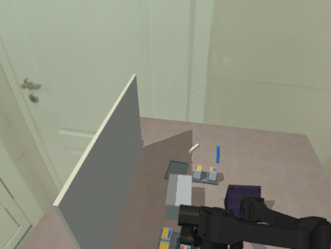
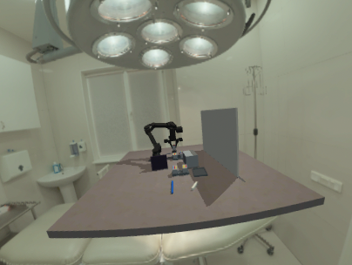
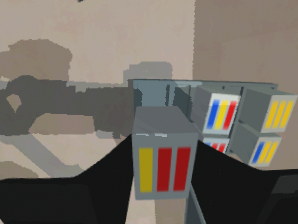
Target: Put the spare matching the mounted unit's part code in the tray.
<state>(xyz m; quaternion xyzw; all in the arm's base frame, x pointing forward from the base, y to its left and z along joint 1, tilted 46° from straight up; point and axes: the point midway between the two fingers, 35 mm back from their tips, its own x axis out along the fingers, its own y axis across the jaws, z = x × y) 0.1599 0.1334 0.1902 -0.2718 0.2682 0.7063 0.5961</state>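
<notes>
My gripper is shut on a grey spare block with one yellow and two red stripes, held just in front of its grey rack. Other spares remain in that rack: a blue-yellow-red one, an all-yellow one and a blue-yellow-yellow one. The flat dark tray lies beyond the grey mounted unit. The unit's back is not visible. In the top view the arm hides the held block.
A tall grey panel stands along the left of the unit. A second small rack with two spares sits by the tray. A dark purple box, a blue pen and a white stick lie nearby.
</notes>
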